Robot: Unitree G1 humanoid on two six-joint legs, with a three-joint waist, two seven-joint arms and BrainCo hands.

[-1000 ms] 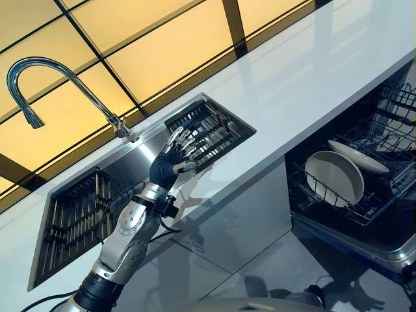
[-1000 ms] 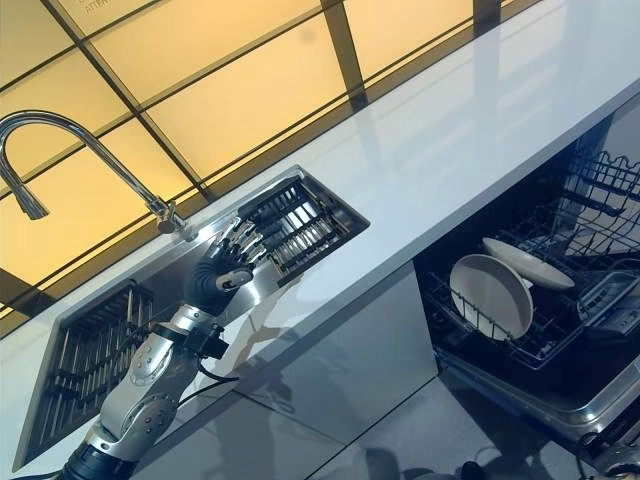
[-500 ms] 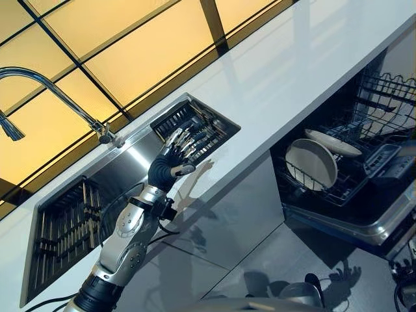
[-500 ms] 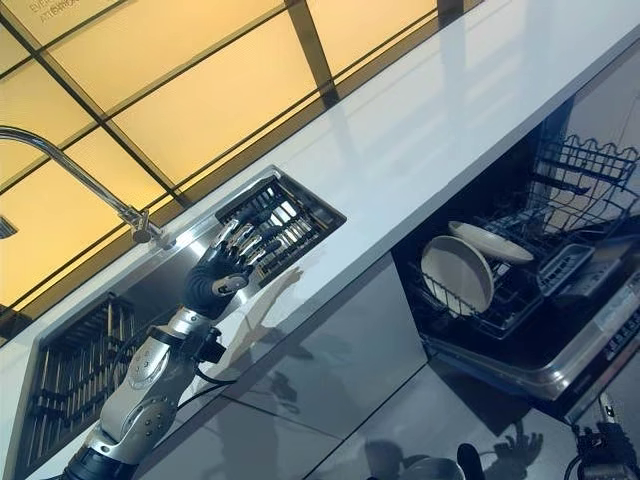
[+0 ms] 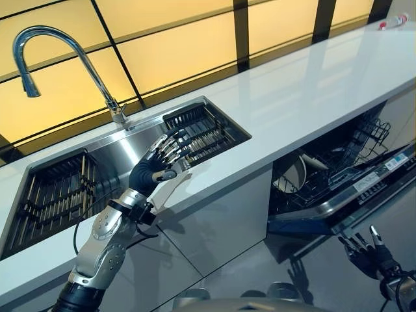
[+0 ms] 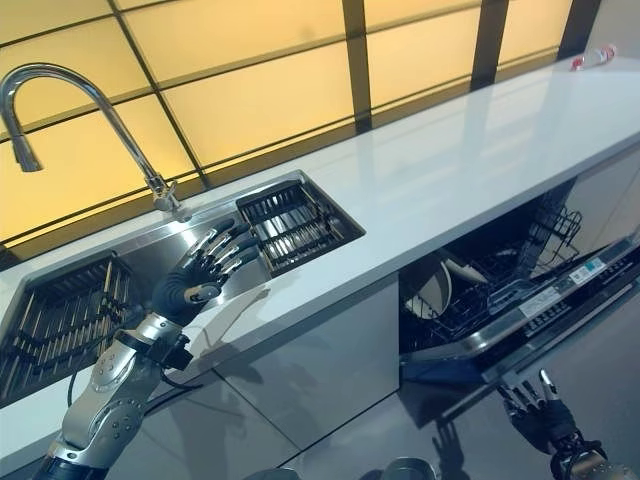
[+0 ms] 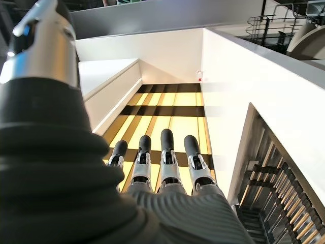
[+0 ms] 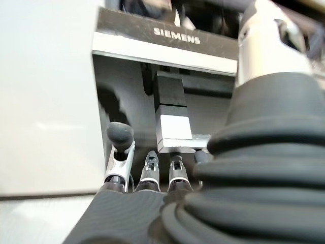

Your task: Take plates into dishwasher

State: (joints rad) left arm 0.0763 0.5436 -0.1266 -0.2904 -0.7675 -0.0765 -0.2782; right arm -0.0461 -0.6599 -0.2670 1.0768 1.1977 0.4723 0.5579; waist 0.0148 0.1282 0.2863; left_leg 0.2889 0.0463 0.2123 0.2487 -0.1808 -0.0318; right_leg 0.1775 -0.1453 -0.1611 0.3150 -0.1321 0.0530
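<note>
Two white plates (image 5: 296, 174) stand in the lower rack of the dishwasher (image 6: 470, 290), under the white counter at the right. Its door (image 5: 354, 194) is tilted partway up in front of them and hides most of the rack. My right hand (image 5: 369, 253) is open, fingers spread, low below the door's outer face. In the right wrist view its straight fingers (image 8: 120, 147) point up at the door's top edge (image 8: 167, 38). My left hand (image 5: 155, 170) is open and empty over the sink (image 5: 130, 146), next to a wire rack (image 5: 207, 130).
A tall curved tap (image 5: 65, 49) stands behind the sink. A second wire rack (image 5: 55, 195) fills the sink's left part. The white counter (image 5: 305, 91) runs to the right, with a small red and white object (image 5: 393, 21) at its far end. Grey cabinet fronts (image 5: 221, 214) are below.
The camera has shifted. The dishwasher door has swung from flat open to partway up, the plates now sit further under the counter, and my right hand has come into view below the door.
</note>
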